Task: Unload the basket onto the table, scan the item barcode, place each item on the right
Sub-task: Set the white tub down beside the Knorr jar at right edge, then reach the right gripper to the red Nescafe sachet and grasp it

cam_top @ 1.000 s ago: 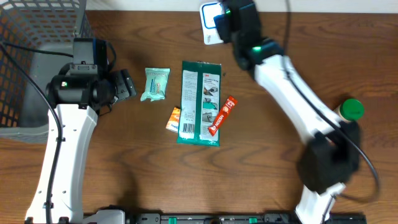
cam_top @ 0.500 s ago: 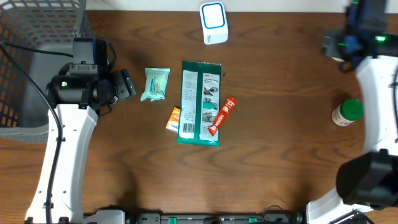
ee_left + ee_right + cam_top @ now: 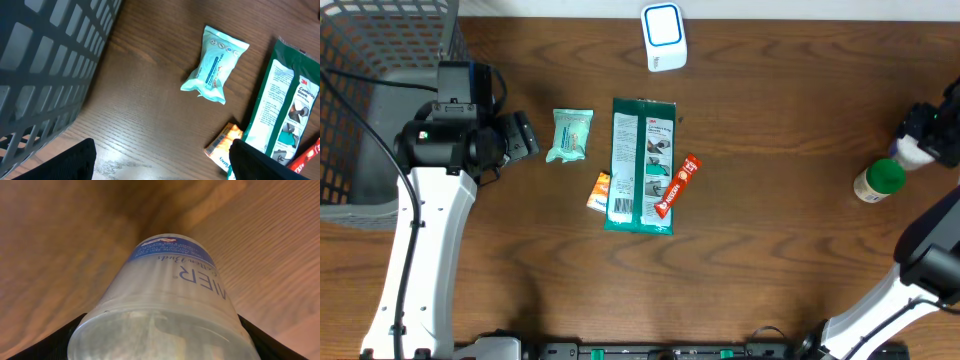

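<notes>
Gripping a clear cotton-bud jar (image 3: 170,280), the right claw (image 3: 167,341) has its fingers set wide, one on each side of the jar. It hangs over the table (image 3: 770,250) near the right edge, just beside a green-capped bottle (image 3: 878,180) and well apart from the white scanner (image 3: 663,37). Left claw (image 3: 162,162): gaping, empty, near a pale green wipes packet (image 3: 215,65). The frame cuts off the jar's near end. Label only partly legible. Overhead, the claw hides most of the jar.
</notes>
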`<state>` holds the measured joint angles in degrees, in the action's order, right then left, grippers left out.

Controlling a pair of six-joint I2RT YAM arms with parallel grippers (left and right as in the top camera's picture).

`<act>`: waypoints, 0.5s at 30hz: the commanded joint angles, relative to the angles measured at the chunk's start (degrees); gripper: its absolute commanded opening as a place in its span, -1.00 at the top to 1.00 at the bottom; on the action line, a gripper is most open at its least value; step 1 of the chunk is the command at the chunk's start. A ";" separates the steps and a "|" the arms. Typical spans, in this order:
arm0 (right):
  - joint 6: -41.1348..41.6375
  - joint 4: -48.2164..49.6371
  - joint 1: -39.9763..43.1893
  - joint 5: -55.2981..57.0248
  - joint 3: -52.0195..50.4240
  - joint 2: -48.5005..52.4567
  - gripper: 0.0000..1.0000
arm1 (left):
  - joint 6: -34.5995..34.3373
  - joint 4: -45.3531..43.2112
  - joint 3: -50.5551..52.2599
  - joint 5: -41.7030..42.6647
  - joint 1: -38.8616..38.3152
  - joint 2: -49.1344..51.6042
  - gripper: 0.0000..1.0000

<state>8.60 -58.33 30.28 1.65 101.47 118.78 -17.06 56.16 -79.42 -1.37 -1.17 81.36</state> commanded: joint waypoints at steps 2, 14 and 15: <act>0.79 1.16 1.60 -3.37 -0.13 2.73 0.73 | 0.50 0.09 -0.20 0.33 0.24 0.31 -0.71; 0.24 0.92 3.06 -4.07 -0.04 0.28 -0.98 | 0.50 0.09 -0.20 0.33 0.24 0.31 -0.71; 0.09 0.90 3.23 -4.07 -0.04 -0.42 -0.99 | 0.50 0.09 -0.20 0.33 0.24 0.31 -0.71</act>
<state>8.95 -57.39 32.67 -1.80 101.41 121.97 -17.06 56.16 -79.42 -1.39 -1.17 81.36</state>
